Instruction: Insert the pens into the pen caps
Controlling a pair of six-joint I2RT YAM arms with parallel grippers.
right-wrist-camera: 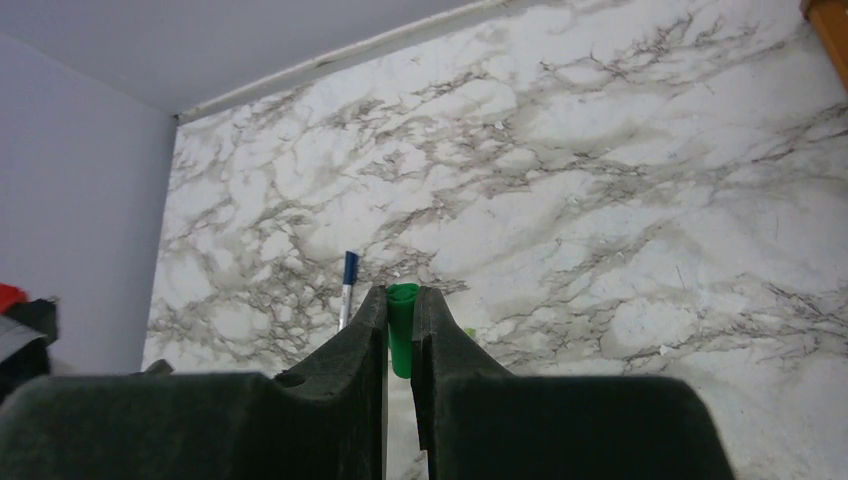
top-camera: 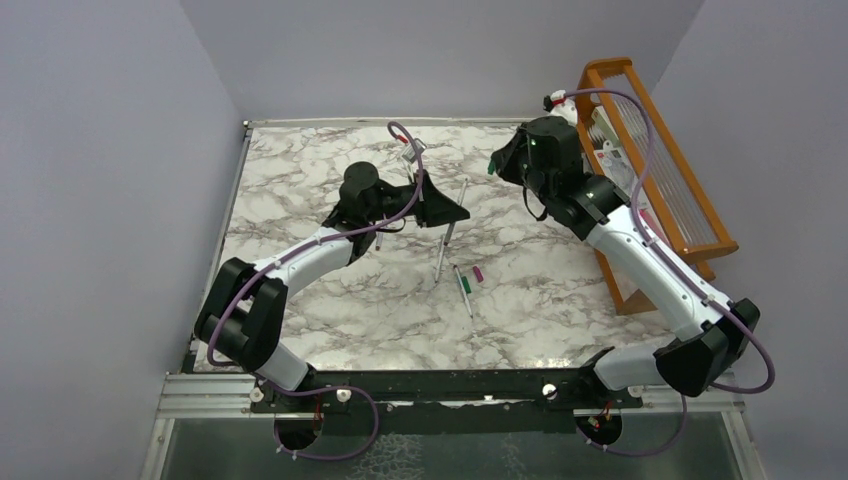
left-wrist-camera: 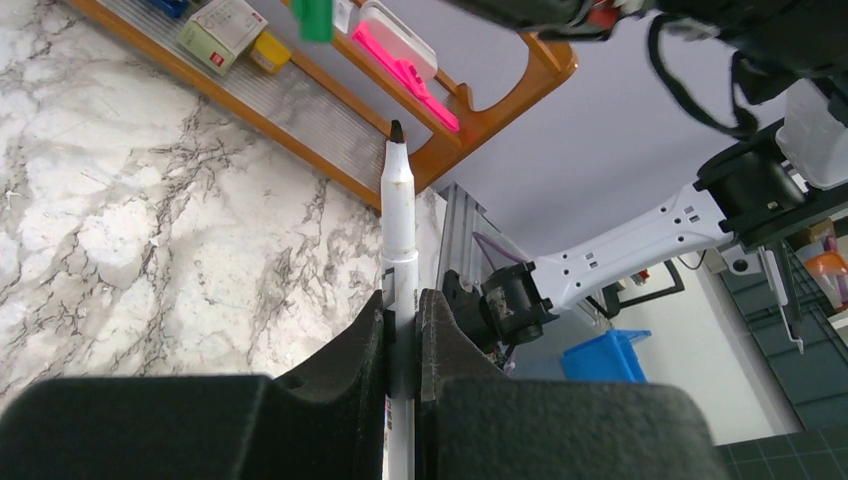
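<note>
The left gripper (left-wrist-camera: pixel 402 298) is closed almost fully on a grey-white pen (left-wrist-camera: pixel 397 200). It clamps the barrel near the middle, so about half of the pen's length, ending in a bare dark nib, projects forward beyond the fingertips. The right gripper (right-wrist-camera: pixel 401 292) is likewise nearly closed, pinching a green cap (right-wrist-camera: pixel 403 330) between its pads with the cap's end just proud of the fingertips. From the left wrist, the cap hangs ahead of the nib and left of the pen's axis, well apart from it. The step in hand is judged to be alignment before insertion. Bring the cap's open end onto the pen's axis first, then close the gap along that axis. Correct any tilt before contact, since a slanted approach is likely to catch the nib on the cap's rim or lever either part out of its pinch. Whether the open end faces the nib cannot be told. Below the jaws lies a glossy marble-pattern tabletop (top-camera: pixel 300 180), on which a dropped pen would probably roll. Loose on it, between the two grippers, lies a white pen (top-camera: pixel 465 283) with a green cap and a magenta cap (top-camera: pixel 478 273) just beside it. A blue-ended pen (right-wrist-camera: pixel 347 285) shows just left of the right jaws. Beyond the right gripper a wooden rack (top-camera: pixel 720 245) stands at the table edge. Plain lavender walls (top-camera: pixel 100 150) enclose three sides.
</note>
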